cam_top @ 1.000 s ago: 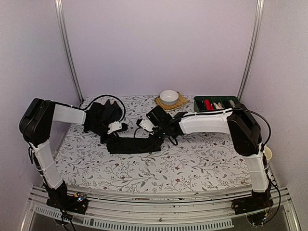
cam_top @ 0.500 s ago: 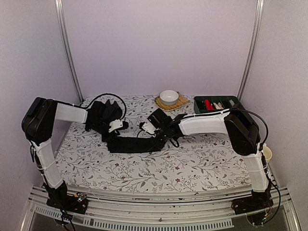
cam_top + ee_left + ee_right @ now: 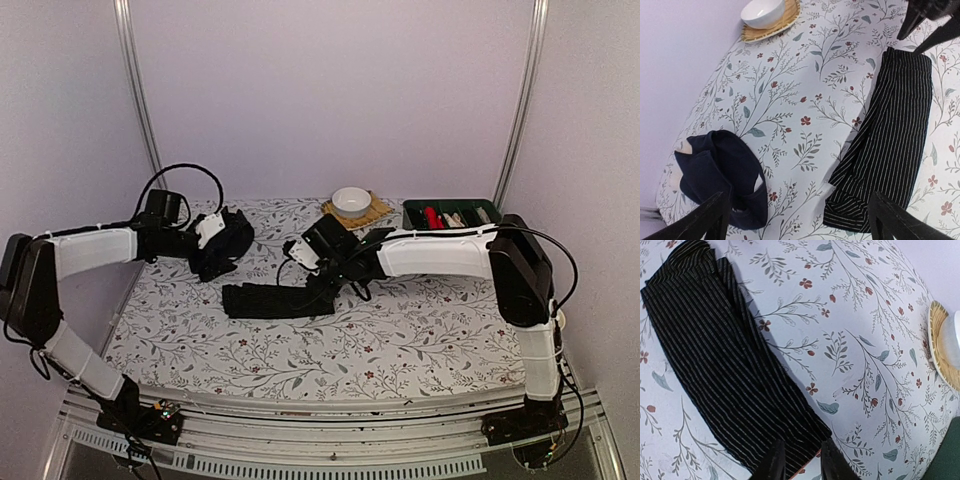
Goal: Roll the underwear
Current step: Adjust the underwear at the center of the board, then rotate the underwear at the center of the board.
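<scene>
The striped black underwear (image 3: 275,298) lies flat on the floral cloth, folded into a long strip (image 3: 725,365) (image 3: 895,140). A tiny orange-red tag (image 3: 818,453) shows at its near end. My right gripper (image 3: 322,283) (image 3: 802,465) hovers over that end with its fingers a little apart and the cloth lying flat beneath them. The other underwear (image 3: 232,238), plain dark, sits in a loose heap (image 3: 720,175) at the back left. My left gripper (image 3: 220,256) (image 3: 800,225) hangs above that heap, wide open and holding nothing.
A white bowl (image 3: 351,200) (image 3: 762,12) rests on a woven mat (image 3: 940,347) at the back middle. A green tray (image 3: 448,215) with small items stands at the back right. Walls close in the table on the left, right and back.
My left gripper let go of the strip's left end, opened wide and pulled back left over the dark heap. My right gripper's fingers parted slightly at the strip's right end.
</scene>
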Action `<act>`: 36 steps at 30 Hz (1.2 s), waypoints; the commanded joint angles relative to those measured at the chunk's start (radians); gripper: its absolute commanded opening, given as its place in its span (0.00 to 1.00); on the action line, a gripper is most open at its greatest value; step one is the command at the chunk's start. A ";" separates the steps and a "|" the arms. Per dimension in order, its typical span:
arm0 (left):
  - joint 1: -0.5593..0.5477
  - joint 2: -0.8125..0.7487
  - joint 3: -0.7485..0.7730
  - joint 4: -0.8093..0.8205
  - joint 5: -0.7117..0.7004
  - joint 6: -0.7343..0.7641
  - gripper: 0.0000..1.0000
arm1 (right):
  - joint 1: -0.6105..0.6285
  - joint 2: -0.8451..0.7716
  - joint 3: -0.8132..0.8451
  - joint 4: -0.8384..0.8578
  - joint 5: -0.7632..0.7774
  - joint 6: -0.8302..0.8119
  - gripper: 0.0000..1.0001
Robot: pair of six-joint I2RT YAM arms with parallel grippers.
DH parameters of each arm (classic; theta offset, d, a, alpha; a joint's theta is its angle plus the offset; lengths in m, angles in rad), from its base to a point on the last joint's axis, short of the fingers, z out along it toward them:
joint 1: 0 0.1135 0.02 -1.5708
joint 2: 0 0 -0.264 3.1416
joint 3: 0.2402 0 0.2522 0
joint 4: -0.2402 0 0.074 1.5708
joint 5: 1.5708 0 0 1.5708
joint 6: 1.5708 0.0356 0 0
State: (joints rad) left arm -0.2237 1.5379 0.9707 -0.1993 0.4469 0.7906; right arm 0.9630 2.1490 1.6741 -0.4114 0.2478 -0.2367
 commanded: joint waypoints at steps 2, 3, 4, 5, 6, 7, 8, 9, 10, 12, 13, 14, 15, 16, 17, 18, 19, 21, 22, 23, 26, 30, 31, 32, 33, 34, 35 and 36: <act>0.014 -0.172 -0.224 0.186 -0.040 -0.104 0.99 | 0.051 -0.001 -0.029 -0.009 0.112 0.043 0.42; 0.016 -0.211 -0.263 0.214 -0.040 -0.119 0.99 | 0.051 -0.004 -0.040 -0.007 0.128 0.061 0.48; 0.016 -0.244 -0.300 0.253 -0.041 -0.138 0.98 | 0.051 -0.013 -0.052 -0.007 0.141 0.070 0.53; 0.014 -0.281 -0.339 0.291 -0.045 -0.149 0.98 | 0.052 -0.021 -0.062 -0.007 0.150 0.081 0.57; 0.014 -0.315 -0.372 0.326 -0.045 -0.151 0.99 | 0.053 -0.029 -0.078 -0.006 0.157 0.095 0.62; 0.014 -0.342 -0.407 0.360 -0.054 -0.158 0.99 | 0.055 -0.039 -0.091 -0.002 0.162 0.102 0.70; 0.015 -0.365 -0.431 0.394 -0.066 -0.164 0.99 | 0.055 -0.044 -0.098 0.000 0.166 0.108 0.75; 0.014 -0.381 -0.449 0.415 -0.071 -0.168 0.98 | 0.056 -0.047 -0.105 0.000 0.177 0.113 0.78; 0.014 -0.394 -0.459 0.429 -0.071 -0.171 0.99 | 0.055 -0.047 -0.109 0.001 0.186 0.121 0.81; 0.014 -0.403 -0.471 0.436 -0.073 -0.170 0.99 | 0.054 -0.042 -0.115 0.005 0.210 0.129 0.92; 0.014 -0.407 -0.474 0.439 -0.078 -0.171 0.98 | 0.055 -0.035 -0.114 0.005 0.221 0.129 0.94; 0.014 -0.409 -0.478 0.445 -0.082 -0.171 0.98 | 0.055 -0.028 -0.111 0.003 0.227 0.130 0.95; 0.014 -0.412 -0.481 0.451 -0.084 -0.171 0.99 | 0.055 -0.021 -0.108 0.003 0.232 0.130 0.96; 0.014 -0.413 -0.486 0.457 -0.084 -0.171 0.98 | 0.055 -0.018 -0.108 0.002 0.239 0.131 0.99; 0.014 -0.414 -0.488 0.460 -0.079 -0.171 0.99 | 0.055 -0.015 -0.108 0.001 0.245 0.132 1.00; 0.014 -0.413 -0.490 0.461 -0.076 -0.171 0.99 | 0.055 -0.014 -0.108 -0.001 0.249 0.135 0.99; 0.015 -0.410 -0.490 0.463 -0.073 -0.171 0.99 | 0.055 -0.015 -0.110 -0.002 0.255 0.135 0.99; 0.014 -0.401 -0.488 0.464 -0.074 -0.171 0.99 | 0.055 -0.017 -0.118 -0.004 0.276 0.137 0.99; 0.014 -0.398 -0.487 0.464 -0.075 -0.172 0.99 | 0.054 -0.016 -0.122 -0.006 0.283 0.136 0.99; 0.014 -0.395 -0.487 0.465 -0.076 -0.171 0.98 | 0.053 -0.012 -0.124 -0.011 0.288 0.134 0.99; 0.014 -0.392 -0.487 0.466 -0.072 -0.172 0.98 | 0.040 0.007 -0.130 -0.024 0.323 0.131 0.99; 0.014 -0.391 -0.489 0.470 -0.071 -0.171 0.98 | -0.015 0.013 -0.149 -0.020 0.342 0.132 0.99; 0.015 -0.389 -0.489 0.472 -0.071 -0.171 0.98 | -0.032 0.012 -0.152 -0.013 0.341 0.129 0.99; 0.014 -0.387 -0.489 0.473 -0.072 -0.171 0.98 | -0.051 0.013 -0.150 -0.010 0.342 0.123 0.99; 0.014 -0.384 -0.489 0.476 -0.074 -0.171 0.99 | -0.068 0.018 -0.143 -0.009 0.343 0.115 0.99; 0.015 -0.380 -0.488 0.476 -0.074 -0.171 0.98 | -0.086 0.026 -0.131 -0.009 0.351 0.097 0.99; 0.014 -0.377 -0.488 0.475 -0.073 -0.172 0.98 | -0.106 0.037 -0.114 -0.011 0.354 0.080 0.99; 0.014 -0.374 -0.486 0.473 -0.071 -0.172 0.98 | -0.126 0.048 -0.096 -0.016 0.350 0.068 0.99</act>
State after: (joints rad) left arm -0.2092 1.1469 0.4942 0.2504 0.3737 0.6270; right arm 0.9157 2.1521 1.5402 -0.4152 0.5556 -0.1261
